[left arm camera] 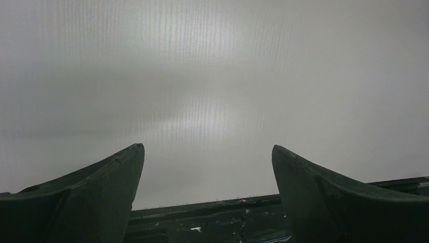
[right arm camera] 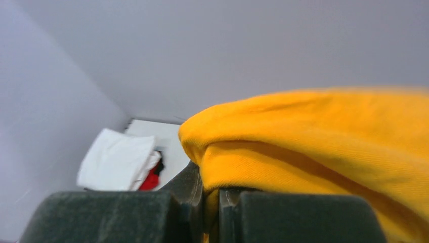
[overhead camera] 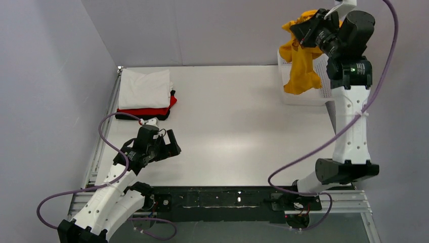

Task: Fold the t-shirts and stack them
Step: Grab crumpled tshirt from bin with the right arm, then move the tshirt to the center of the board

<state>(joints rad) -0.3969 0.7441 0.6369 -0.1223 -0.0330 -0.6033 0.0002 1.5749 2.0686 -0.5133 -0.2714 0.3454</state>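
Top external view: the right gripper pinches the orange shirt high at two o'clock, the cloth hanging lengthwise straight down over the white basket. The table middle lies toward seven o'clock from it. The left gripper, fingers spread, sits well apart at eight o'clock, below the folded stack.

White table top, matte, walled in at back and sides. Far-left corner: stack of folded t-shirts lying on the surface, with the white t-shirt on top, the red t-shirt under it, and the black t-shirt showing only as an edge at the bottom. Far-right corner: white lattice basket standing on the table. Near edge: black mounting rail.
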